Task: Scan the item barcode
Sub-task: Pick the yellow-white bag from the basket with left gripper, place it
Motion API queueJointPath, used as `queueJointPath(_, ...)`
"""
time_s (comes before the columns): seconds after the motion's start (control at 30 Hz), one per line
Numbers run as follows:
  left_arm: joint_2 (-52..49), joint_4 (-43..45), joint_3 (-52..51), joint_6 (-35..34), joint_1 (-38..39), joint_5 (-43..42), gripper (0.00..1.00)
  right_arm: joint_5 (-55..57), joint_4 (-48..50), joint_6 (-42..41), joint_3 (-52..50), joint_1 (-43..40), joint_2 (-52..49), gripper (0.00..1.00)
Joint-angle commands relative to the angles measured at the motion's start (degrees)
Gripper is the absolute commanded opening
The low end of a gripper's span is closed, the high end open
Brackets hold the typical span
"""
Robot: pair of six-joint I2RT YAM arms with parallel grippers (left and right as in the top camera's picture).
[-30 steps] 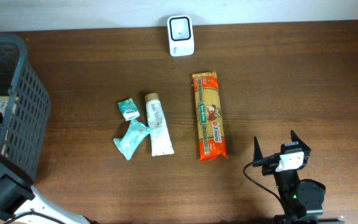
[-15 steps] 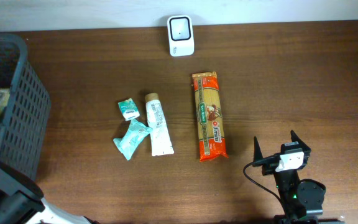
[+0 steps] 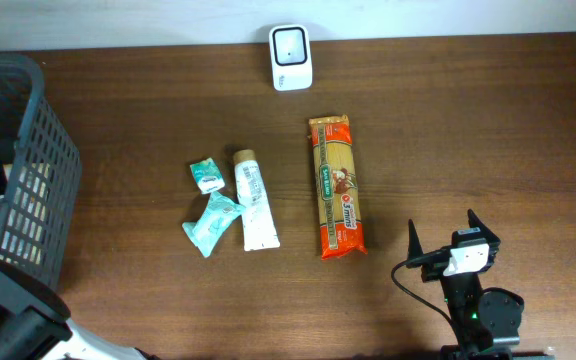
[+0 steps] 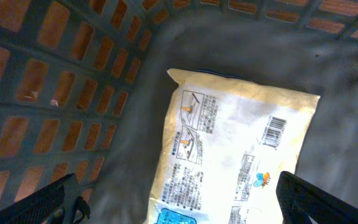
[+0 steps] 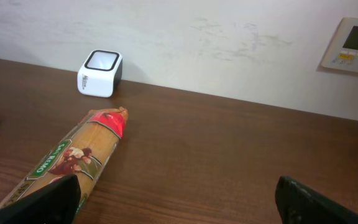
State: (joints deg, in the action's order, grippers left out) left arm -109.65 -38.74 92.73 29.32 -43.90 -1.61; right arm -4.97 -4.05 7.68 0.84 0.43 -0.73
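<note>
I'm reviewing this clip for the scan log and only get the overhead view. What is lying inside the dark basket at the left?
Observer: The left wrist view shows a pale flat packet with printed instructions, lying on the floor of the basket.
Operator: Is a barcode showing on it?
Observer: Yes, a barcode faces up near the packet's right edge.
Operator: Does the left hand have hold of it?
Observer: No. The left hand is open, with its fingers wide apart at the two lower corners of that view and not closed on the packet.
</note>
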Motion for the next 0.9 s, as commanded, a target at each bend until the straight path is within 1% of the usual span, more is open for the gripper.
queueJointPath(0.0,-2.6,0.5,0.1,-0.1,-0.2,-1.0,0.99,0.3,0.0,0.0,-0.5,-0.1,0.4,0.99)
queueJointPath(0.03,-4.2,0.5,0.1,0.0,-0.4,-1.0,0.99,0.3,0.0,0.0,-0.5,-0.1,0.4,0.99)
queueJointPath(0.13,-7.8,0.5,0.1,3.2,-0.9,-1.2,0.99,0.3,0.0,0.0,-0.5,-0.1,0.4,0.99)
queueJointPath(0.33,-15.8,-0.7,0.1,3.3,-0.9,-3.8,1.0,0.3,0.0,0.0,-0.5,-0.1,0.4,0.99)
queueJointPath(0.37,-16.5,-1.1,0.1,3.3,-0.9,-3.8,0.95,0.3,0.0,0.0,-0.5,-0.1,0.4,0.99)
queueJointPath(0.4,-17.0,-1.4,0.1,3.3,-0.9,-3.8,0.84,0.3,0.0,0.0,-0.5,-0.1,0.4,0.99)
queueJointPath(0.43,-17.2,-1.6,0.1,3.3,-0.9,-3.8,0.43,0.3,0.0,0.0,-0.5,-0.1,0.4,0.99)
queueJointPath(0.47,-17.1,-1.6,0.1,3.3,-0.9,-3.8,0.24,0.3,0.0,0.0,-0.5,-0.1,0.4,0.99)
queueJointPath(0.5,-17.1,-1.7,0.1,3.3,-0.9,-3.8,0.07,0.3,0.0,0.0,-0.5,-0.1,0.4,0.99)
queueJointPath(0.53,-17.1,-1.7,0.1,3.2,-0.9,-3.8,0.0,0.3,0.0,0.0,-0.5,-0.1,0.4,0.99)
queueJointPath(0.63,-15.6,-1.9,0.2,0.9,-0.9,-3.8,0.0,0.3,0.0,0.0,-0.5,-0.1,0.4,0.99)
queueJointPath(0.7,-12.7,-2.6,0.6,0.6,-0.8,-3.8,0.0,0.3,0.0,0.0,-0.5,-0.1,0.4,0.99)
queueJointPath(0.77,-8.7,-2.7,1.2,-1.9,-0.7,-3.8,0.0,0.3,0.0,0.0,-0.5,-0.1,0.4,0.99)
queueJointPath(0.87,0.3,-2.5,4.4,-13.4,-0.1,-3.8,0.0,0.3,0.0,0.0,-0.5,-0.1,0.4,0.99)
